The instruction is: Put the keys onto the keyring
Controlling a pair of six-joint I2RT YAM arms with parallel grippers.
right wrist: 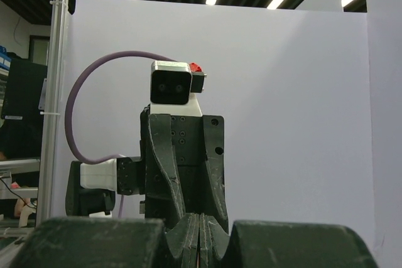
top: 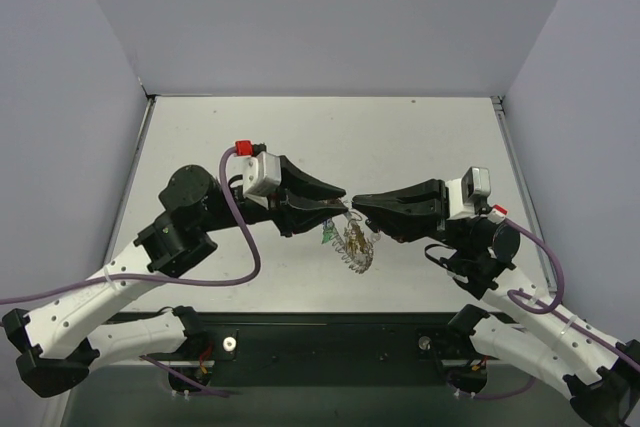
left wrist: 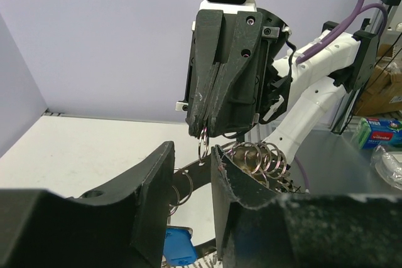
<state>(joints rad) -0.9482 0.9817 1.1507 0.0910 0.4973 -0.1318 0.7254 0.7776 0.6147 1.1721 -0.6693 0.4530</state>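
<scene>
The keyring (top: 356, 245) hangs above the table (top: 250, 137) at mid-width, with the keys, one green-headed (top: 328, 237) and one blue-headed (left wrist: 179, 247), bunched at it. The left gripper (top: 343, 209) is closing around the ring with its jaws partly apart. The right gripper (top: 360, 205) is pressed fully together, its tips at a small wire loop (left wrist: 203, 144). Both arms reach inward, roughly level, tip to tip.

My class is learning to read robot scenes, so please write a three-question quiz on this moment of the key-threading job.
1. True or false: the right gripper stands wide open.
2. The key head below the left gripper in its wrist view is: A red, B blue, C yellow.
3. Where is the keyring relative to both grippers?
Key: 1 false, it is shut. 2 B. 3 Between and just below their nearly meeting tips.
</scene>
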